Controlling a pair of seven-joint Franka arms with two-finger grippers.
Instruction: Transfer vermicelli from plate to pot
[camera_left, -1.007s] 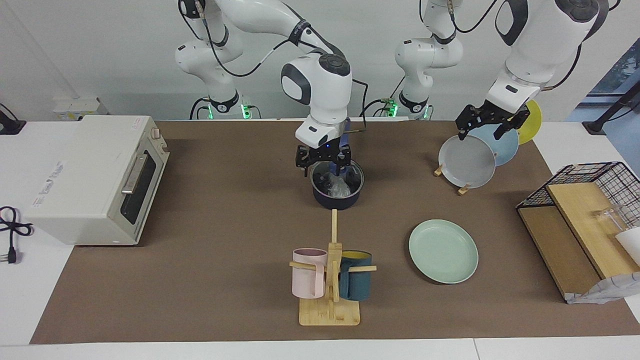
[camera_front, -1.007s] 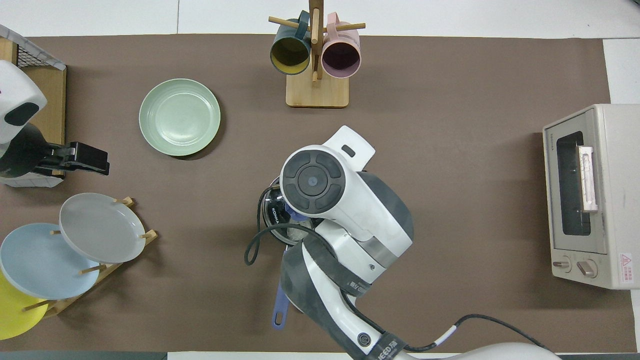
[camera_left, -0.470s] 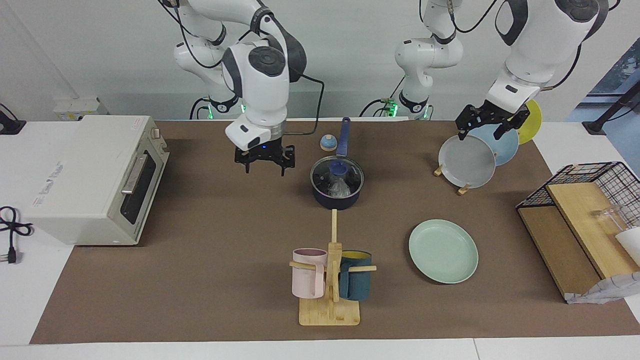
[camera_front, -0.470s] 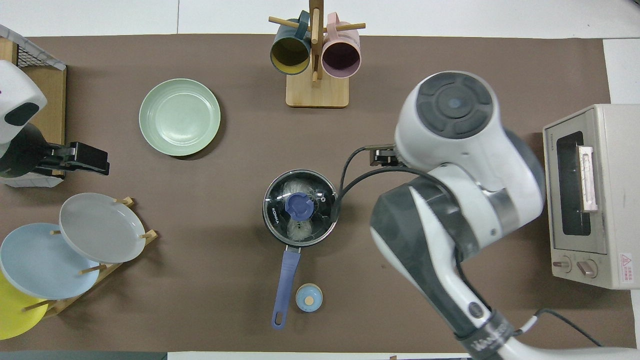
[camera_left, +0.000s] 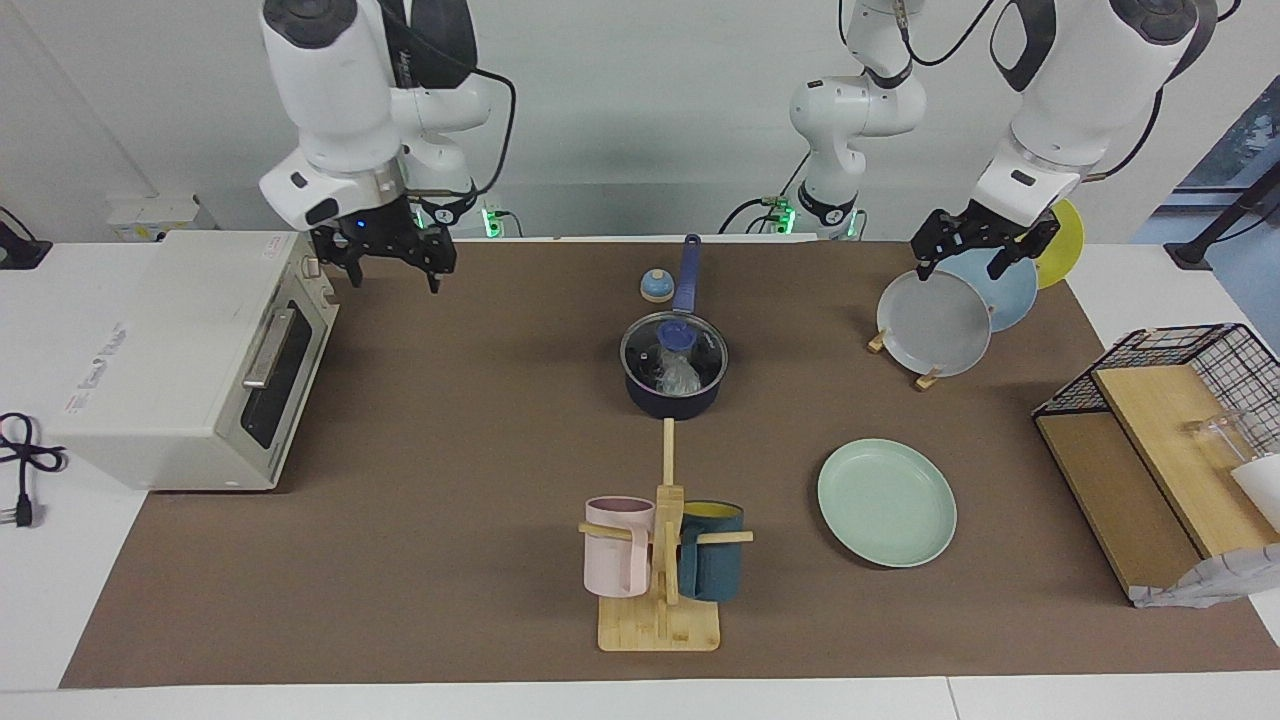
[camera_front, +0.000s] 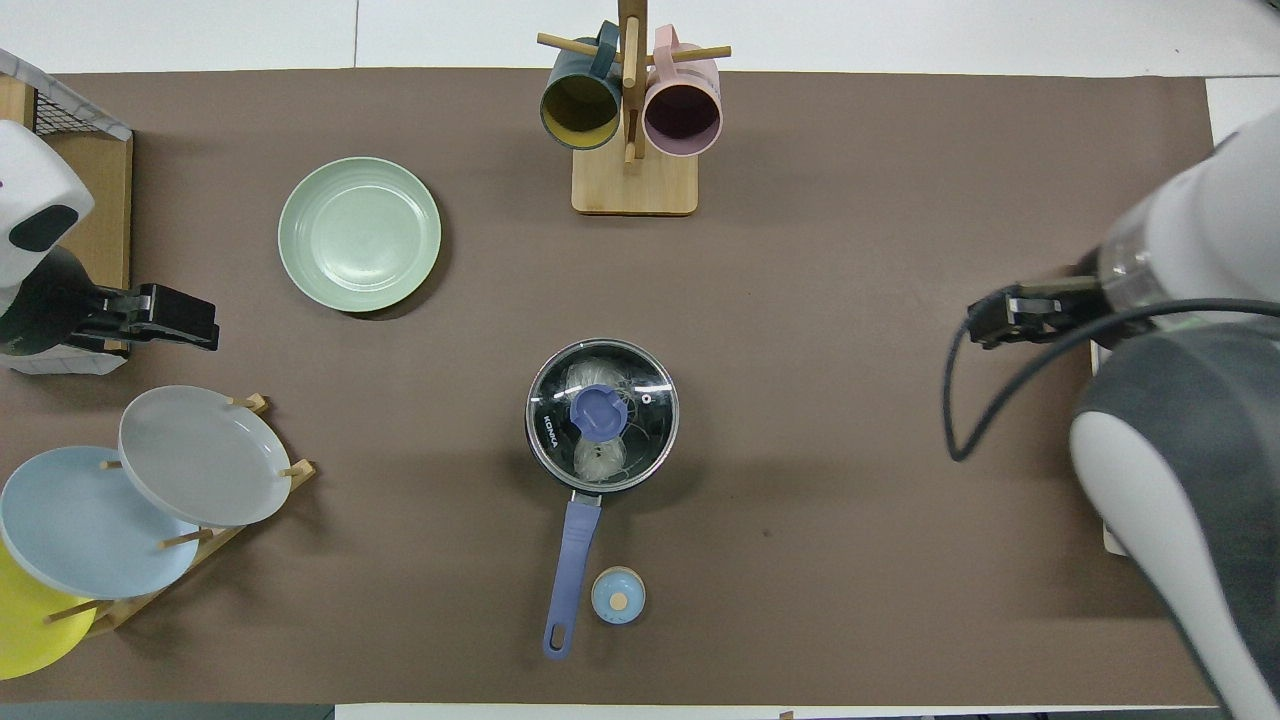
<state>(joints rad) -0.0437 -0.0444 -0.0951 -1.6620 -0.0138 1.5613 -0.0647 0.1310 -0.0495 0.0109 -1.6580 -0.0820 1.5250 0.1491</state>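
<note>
Vermicelli (camera_front: 596, 455) sits inside the pot (camera_left: 672, 398) under a glass lid (camera_front: 602, 415), mid-table. In the overhead view the empty plate (camera_front: 359, 234) lies at ten o'clock from the pot. Right gripper (camera_left: 392, 262) hangs open, holding nothing, over the mat beside the toaster oven (camera_left: 190, 355). Left gripper (camera_left: 975, 255) waits open above the grey plate (camera_left: 932, 325) in the rack

The bench (camera_left: 480, 560), under a brown mat (camera_left: 420, 480), carries the pot (camera_left: 673, 385), plate (camera_left: 886, 502), mug stand (camera_left: 658, 625), plate rack (camera_left: 925, 378), toaster oven (camera_left: 180, 360) and small blue knob (camera_left: 656, 287).
</note>
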